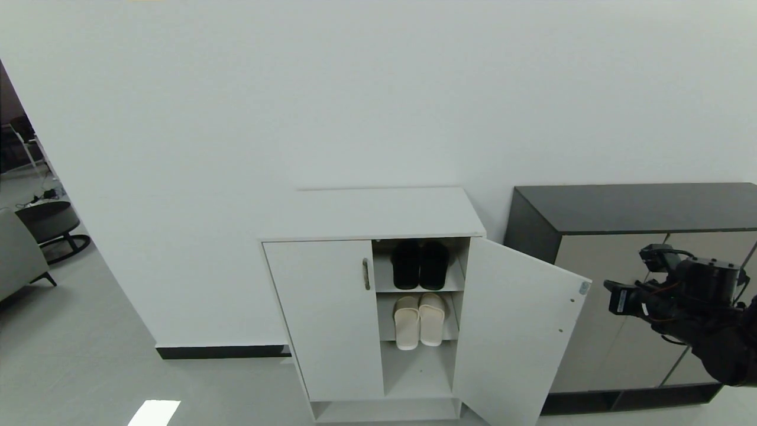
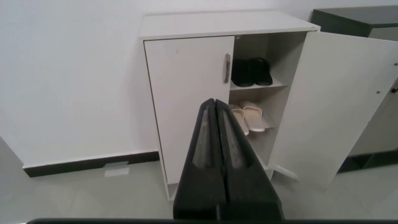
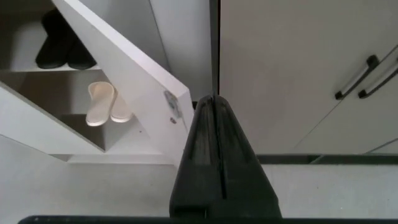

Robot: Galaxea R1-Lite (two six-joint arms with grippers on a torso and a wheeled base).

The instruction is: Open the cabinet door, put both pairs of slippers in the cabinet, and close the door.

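Pincer on my right arm [image 3: 214, 101] is clenched on nothing, its tips pressed together, and it hangs near the free edge of the open door, in front of the dark sideboard [image 1: 633, 207]. My left pincer [image 2: 215, 102] is likewise clenched and empty, held back from the cabinet and pointing toward its front.

The white cabinet [image 1: 378, 213] stands on the floor against the wall. Its left door [image 1: 322, 313] is closed. Its right door [image 1: 514, 331] stands swung wide on the cabinet's right edge, inner face toward me. Inside, the black slippers [image 1: 420, 266] sit side by side on the top shelf, and the cream slippers [image 1: 419, 319] sit side by side on the shelf below, reaching its front edge. The bottom compartment holds nothing that I can see. A slim handle [image 1: 366, 274] runs along the closed door's inner edge.

Both pairs are stowed, so I judge the task is at its last step: closing the door. The next move calls for my right pincer to get round the free edge to the door's outer face, then push it in an arc toward the cabinet's front until it meets the left door. I should keep the sweep gentle, since the cream pair lies close to the shelf's front edge and might catch the door.
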